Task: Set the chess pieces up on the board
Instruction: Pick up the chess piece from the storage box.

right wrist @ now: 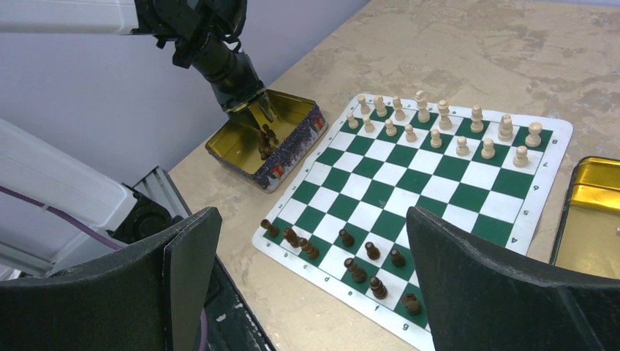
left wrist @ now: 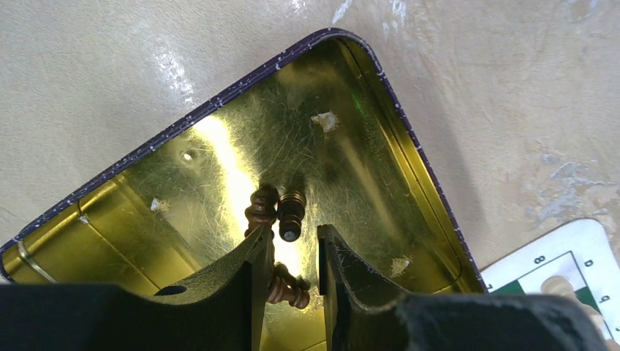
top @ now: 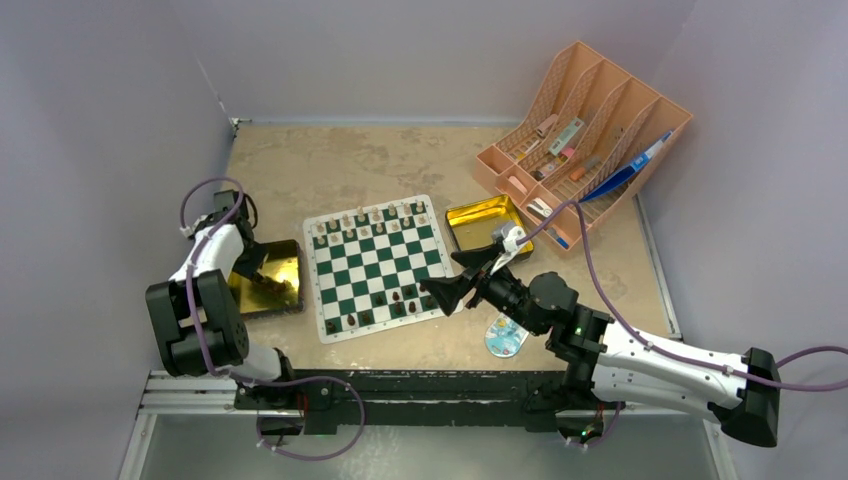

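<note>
Beige bench holds a gold tin at the board's nine o'clock; left fingers stand apart over likely light, slick brown pieces, best pinched mid-stem; right fingers gape

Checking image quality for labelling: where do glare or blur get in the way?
Left wrist: a glare streak crosses the floor of the shiny gold tin beside the dark brown chess pieces. Right wrist: the green-and-white checked board is sharp. Top external: even light.

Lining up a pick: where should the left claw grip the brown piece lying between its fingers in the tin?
Pinch the brown piece across its ribbed middle, straight down: it lies flat on the tin floor, and the walls block a sideways approach.
</note>
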